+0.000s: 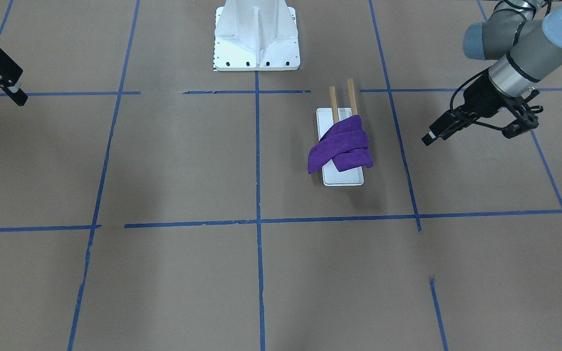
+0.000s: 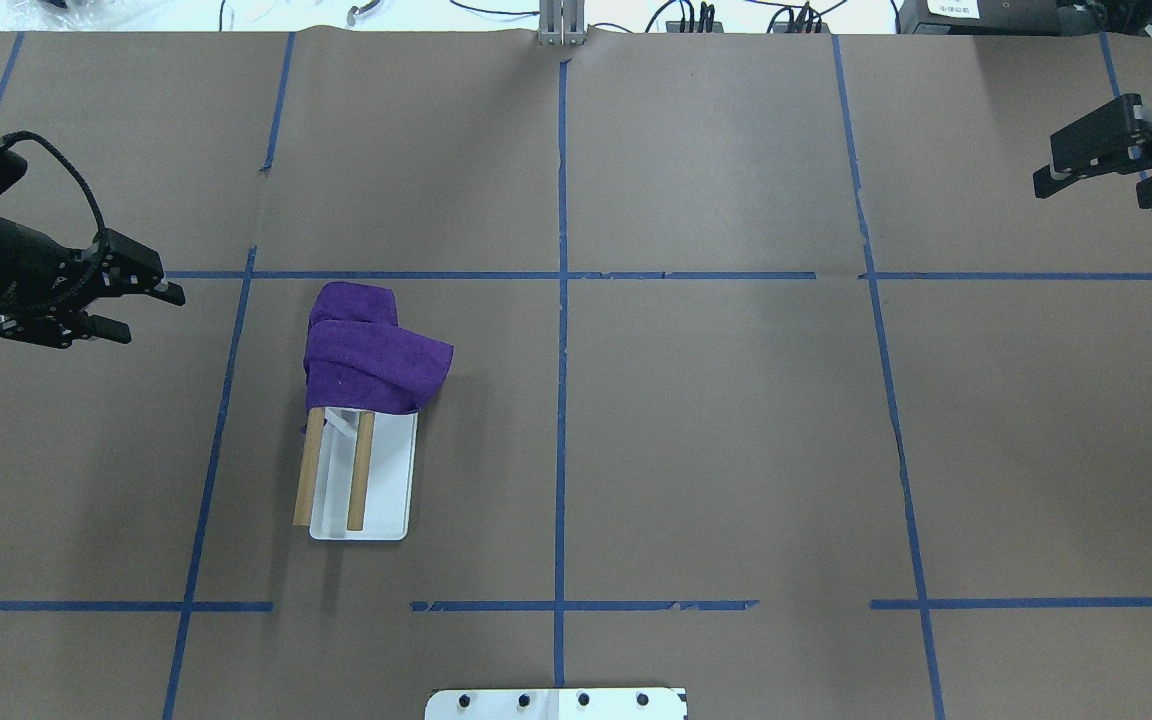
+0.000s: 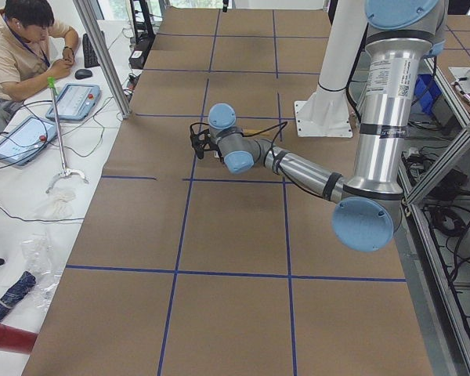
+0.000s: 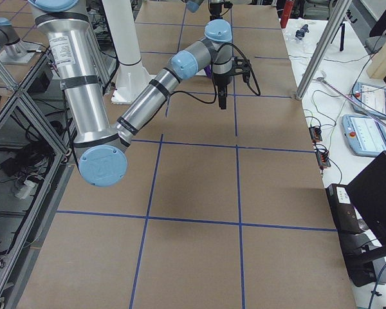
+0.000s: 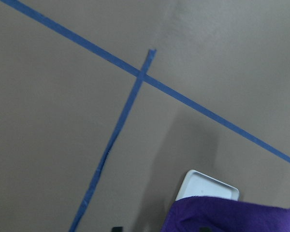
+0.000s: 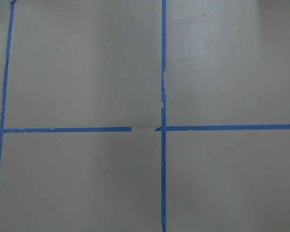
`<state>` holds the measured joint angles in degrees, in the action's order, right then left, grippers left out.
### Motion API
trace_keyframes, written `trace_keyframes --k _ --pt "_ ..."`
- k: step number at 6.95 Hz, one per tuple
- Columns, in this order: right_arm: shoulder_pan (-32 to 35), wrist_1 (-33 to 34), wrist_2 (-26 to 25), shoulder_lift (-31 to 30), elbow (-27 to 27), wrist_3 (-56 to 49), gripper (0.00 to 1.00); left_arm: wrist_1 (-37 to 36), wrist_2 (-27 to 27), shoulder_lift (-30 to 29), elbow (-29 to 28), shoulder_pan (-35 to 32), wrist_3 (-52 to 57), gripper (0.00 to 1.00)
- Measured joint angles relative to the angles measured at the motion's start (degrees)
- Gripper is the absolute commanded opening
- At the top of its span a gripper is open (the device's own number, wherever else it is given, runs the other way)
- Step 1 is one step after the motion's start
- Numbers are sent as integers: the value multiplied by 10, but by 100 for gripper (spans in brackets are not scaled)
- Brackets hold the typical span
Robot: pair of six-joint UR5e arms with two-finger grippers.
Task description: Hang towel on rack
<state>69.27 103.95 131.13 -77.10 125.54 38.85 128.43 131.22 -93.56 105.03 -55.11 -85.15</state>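
At left the left gripper (image 2: 148, 315) gapes empty, right of it the plush purple towel (image 2: 368, 355) drapes in folds over the upper ends of the rack's (image 2: 360, 480) two round wooden dowels, and at upper right the right gripper (image 2: 1091, 192) spreads empty.

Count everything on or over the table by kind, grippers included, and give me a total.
towel: 1
rack: 1
pedestal: 1
grippers: 2 (left gripper, right gripper)
Total: 5
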Motion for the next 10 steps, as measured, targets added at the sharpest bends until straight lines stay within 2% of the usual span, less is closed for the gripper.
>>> trace_keyframes --k 2,6,7,8,10 --pt "42 3 1 -25 -33 -104 100 -1 -6 22 -2 -20 105 100" --pt "144 5 11 -52 -172 -349 100 -8 -6 83 -43 -173 502 100" --pt "161 5 15 -53 -204 -379 100 -30 -6 87 -60 -214 608 100" --pt "179 5 17 -54 -232 -399 100 -83 -4 84 -69 -250 708 100" --pt "203 5 18 -54 -266 -417 100 -202 6 65 -67 -283 796 100"
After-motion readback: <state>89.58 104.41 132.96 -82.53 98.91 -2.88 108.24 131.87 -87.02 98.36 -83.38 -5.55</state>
